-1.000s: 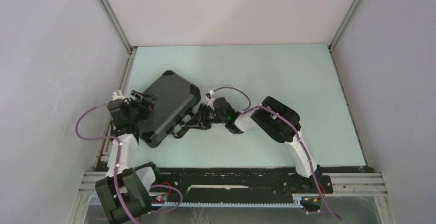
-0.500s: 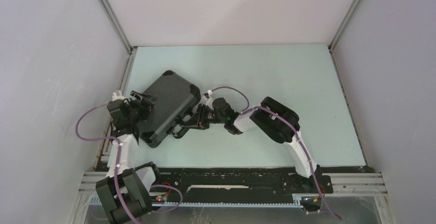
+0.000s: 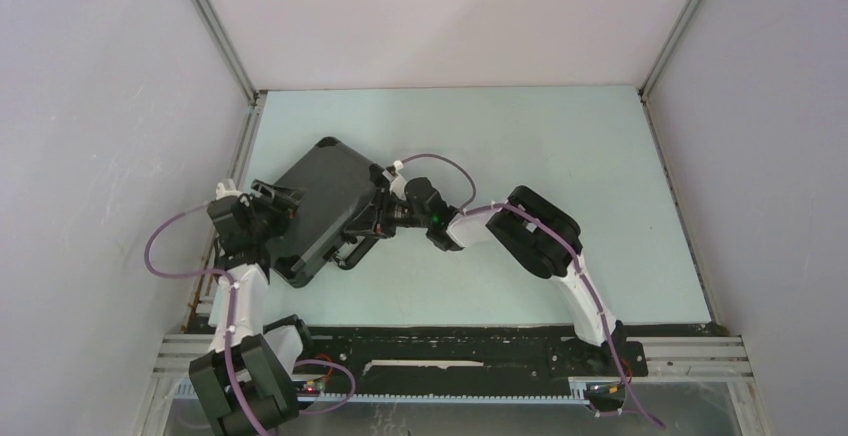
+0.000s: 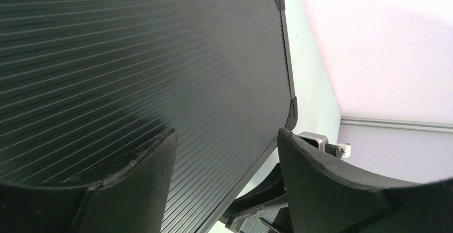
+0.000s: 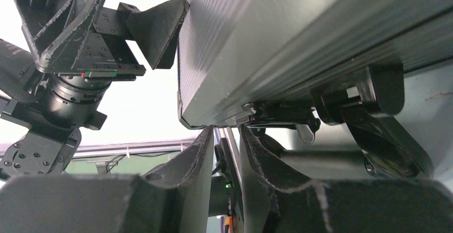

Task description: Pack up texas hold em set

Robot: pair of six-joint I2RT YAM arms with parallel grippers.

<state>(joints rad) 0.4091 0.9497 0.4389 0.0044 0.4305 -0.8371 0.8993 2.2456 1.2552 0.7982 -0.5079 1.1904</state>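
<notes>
The right gripper [image 3: 374,213] now lies closer to the tabletop's far left corner than a second ago, its wrist drawn in against the briefcase [image 3: 318,191] side it previously stood just off.

Left fingers [image 4: 131,187] spread wide; right fingers [image 5: 184,177] — narrow gap.

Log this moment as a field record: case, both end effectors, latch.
case: black briefcase, lid down, lying on the table
left end effector: open, over the ribbed lid
right end effector: fingers nearly together at the case's edge; grip unclear
latch: on the case's edge, just beside the right end effector
</notes>
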